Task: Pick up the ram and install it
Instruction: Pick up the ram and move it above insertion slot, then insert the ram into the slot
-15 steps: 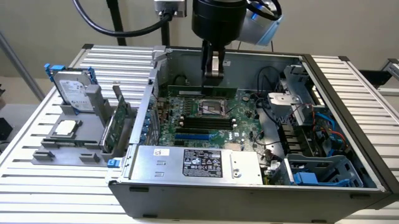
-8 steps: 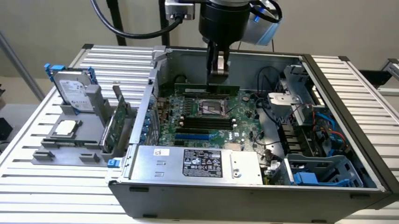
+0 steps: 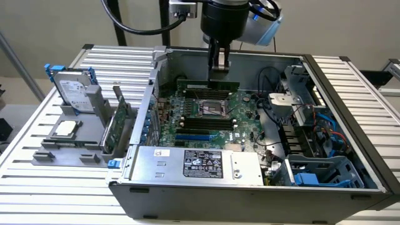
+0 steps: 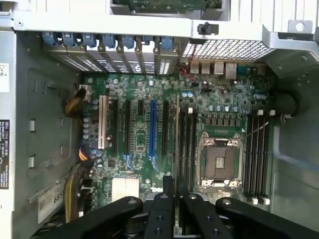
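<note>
The jaws clamp the ram (image 4: 177, 129) edge-on over the motherboard (image 4: 137, 164), between the blue slot (image 4: 152, 129) and the CPU socket (image 4: 219, 164).

Lighting's soft and even from above, honestly. Inside the computer case (image 3: 250, 202) it's dimmer, with pale glare along its metal rim (image 4: 99, 22).

Gripped edge of the ram (image 4: 177, 134) behind the hand (image 4: 176, 183)

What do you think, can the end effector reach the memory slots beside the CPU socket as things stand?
Probably yes: the end effector, shut on the ram, hangs inside the open case above the motherboard, and the nearest memory slots look empty and unobstructed.
</note>
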Tool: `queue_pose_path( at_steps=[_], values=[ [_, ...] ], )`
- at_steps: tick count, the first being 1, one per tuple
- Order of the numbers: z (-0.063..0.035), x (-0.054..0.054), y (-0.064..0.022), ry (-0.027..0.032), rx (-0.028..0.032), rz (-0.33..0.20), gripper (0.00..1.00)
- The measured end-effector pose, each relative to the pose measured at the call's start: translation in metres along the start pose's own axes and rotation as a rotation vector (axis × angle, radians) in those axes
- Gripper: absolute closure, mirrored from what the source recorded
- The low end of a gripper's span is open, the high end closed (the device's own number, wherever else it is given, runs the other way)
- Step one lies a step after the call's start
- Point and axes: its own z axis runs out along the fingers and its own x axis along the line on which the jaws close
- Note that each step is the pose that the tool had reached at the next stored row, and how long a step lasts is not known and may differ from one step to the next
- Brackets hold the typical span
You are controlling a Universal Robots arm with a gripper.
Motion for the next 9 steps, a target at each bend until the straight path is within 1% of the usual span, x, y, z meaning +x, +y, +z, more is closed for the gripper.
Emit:
queue_pose_path(
  at_steps=[5,9],
  values=[
    [0.0015,-0.0089,-0.0015,-0.0002,0.0001,0.006,1.0],
    [0.0016,-0.01,-0.0017,-0.0003,-0.0001,0.009,1.0]
  ],
)
